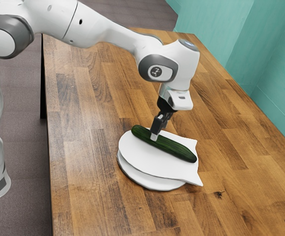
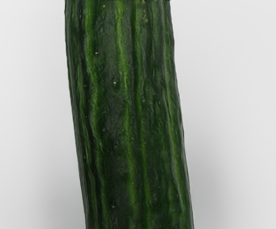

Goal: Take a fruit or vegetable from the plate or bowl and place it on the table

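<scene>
- My pincer [image 1: 156,133] points down at the cucumber [image 1: 174,149], its lower end overlapping the green skin in the exterior view.
- I cannot tell whether my pincer is spread, pressed together or pinching the cucumber.
- That meeting place is nearer the cucumber's end toward the exterior view's upper left than its other end.
- The 1 cucumber lies lengthwise across the white upper plate [image 1: 147,160], slanting down toward the exterior view's lower right, where its end comes close to the plate's edge between 2 pointed corners.
- Under the upper plate I see 1 round lower plate [image 1: 154,185], also white, its rim peeking out along the side nearest the camera.
- Both plates are on the wooden table [image 1: 83,172], so the cucumber is over the plates and not on the wood.
- In the wrist view, the cucumber runs right through beneath my hand, dark green with lighter streaks and a few pale specks, pale surface on both sides of it.
- My white arm [image 1: 103,34] reaches in from the exterior view's upper left, over the table, with a teal wall [image 1: 270,54] beyond.
</scene>
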`<state>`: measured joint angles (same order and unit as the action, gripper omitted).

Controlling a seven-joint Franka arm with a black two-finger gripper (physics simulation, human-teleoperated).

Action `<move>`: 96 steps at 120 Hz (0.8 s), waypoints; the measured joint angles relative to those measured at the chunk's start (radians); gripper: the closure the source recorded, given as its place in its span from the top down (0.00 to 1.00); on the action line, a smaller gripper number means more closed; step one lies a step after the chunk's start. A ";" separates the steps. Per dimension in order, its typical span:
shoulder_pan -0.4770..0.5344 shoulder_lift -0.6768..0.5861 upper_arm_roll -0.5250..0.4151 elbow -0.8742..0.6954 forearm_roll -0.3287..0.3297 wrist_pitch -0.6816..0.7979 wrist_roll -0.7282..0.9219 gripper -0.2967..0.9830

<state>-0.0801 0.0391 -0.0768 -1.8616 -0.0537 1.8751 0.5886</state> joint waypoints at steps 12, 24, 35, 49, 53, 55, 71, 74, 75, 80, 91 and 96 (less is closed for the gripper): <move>0.002 0.004 0.000 -0.002 0.000 0.005 0.000 0.76; 0.006 0.013 0.000 -0.002 0.000 0.010 0.000 0.76; 0.010 0.022 0.000 -0.004 0.000 0.014 0.000 0.76; 0.010 0.029 0.000 -0.033 0.000 0.031 0.000 0.76; 0.010 0.030 0.000 -0.036 0.000 0.036 0.000 0.76; 0.009 0.030 0.000 -0.037 0.000 0.038 0.000 0.76; 0.008 0.032 0.000 -0.039 0.000 0.050 0.000 0.76; 0.007 0.034 0.000 -0.039 0.000 0.052 0.000 0.76; 0.007 0.034 0.000 -0.039 0.000 0.052 0.000 0.76; 0.008 0.035 0.000 -0.039 0.000 0.055 0.000 0.75; 0.008 0.036 0.000 -0.039 0.000 0.059 0.000 0.74; 0.008 0.037 0.000 -0.039 0.000 0.061 -0.001 0.71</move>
<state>-0.0717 0.0763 -0.0767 -1.9006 -0.0534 1.9358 0.5878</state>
